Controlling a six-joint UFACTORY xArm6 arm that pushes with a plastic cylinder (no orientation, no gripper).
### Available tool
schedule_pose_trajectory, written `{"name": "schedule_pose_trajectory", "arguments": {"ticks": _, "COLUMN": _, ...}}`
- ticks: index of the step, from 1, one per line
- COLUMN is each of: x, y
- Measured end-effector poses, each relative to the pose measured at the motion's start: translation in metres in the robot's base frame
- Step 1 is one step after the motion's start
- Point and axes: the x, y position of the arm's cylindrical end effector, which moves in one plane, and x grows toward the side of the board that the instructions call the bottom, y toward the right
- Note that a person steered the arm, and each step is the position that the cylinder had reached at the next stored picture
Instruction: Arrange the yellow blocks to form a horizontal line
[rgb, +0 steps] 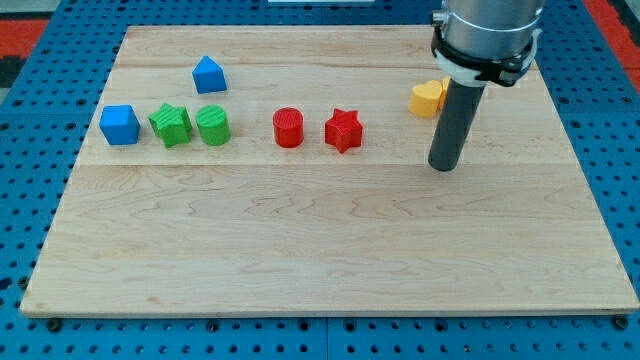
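Observation:
A yellow block (427, 99), rounded on its left like a heart, lies near the board's upper right. The rod partly hides a second yellow block just right of the first. My tip (443, 167) rests on the board just below and slightly right of the first yellow block, apart from it.
A red star (343, 130) and a red cylinder (288, 128) lie left of my tip. A green cylinder (213, 126), a green star (171, 125) and a blue cube (119, 125) continue that row leftward. A blue triangular block (208, 75) sits above them. The wooden board (320, 250) sits on a blue pegboard.

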Motion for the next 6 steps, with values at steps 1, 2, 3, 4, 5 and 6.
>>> {"name": "schedule_pose_trajectory", "arguments": {"ticks": 1, "x": -0.016, "y": 0.000}}
{"name": "schedule_pose_trajectory", "arguments": {"ticks": 2, "x": -0.035, "y": 0.039}}
{"name": "schedule_pose_trajectory", "arguments": {"ticks": 3, "x": -0.041, "y": 0.097}}
{"name": "schedule_pose_trajectory", "arguments": {"ticks": 4, "x": -0.094, "y": 0.108}}
{"name": "schedule_pose_trajectory", "arguments": {"ticks": 5, "x": -0.150, "y": 0.101}}
{"name": "schedule_pose_trajectory", "arguments": {"ticks": 6, "x": -0.169, "y": 0.062}}
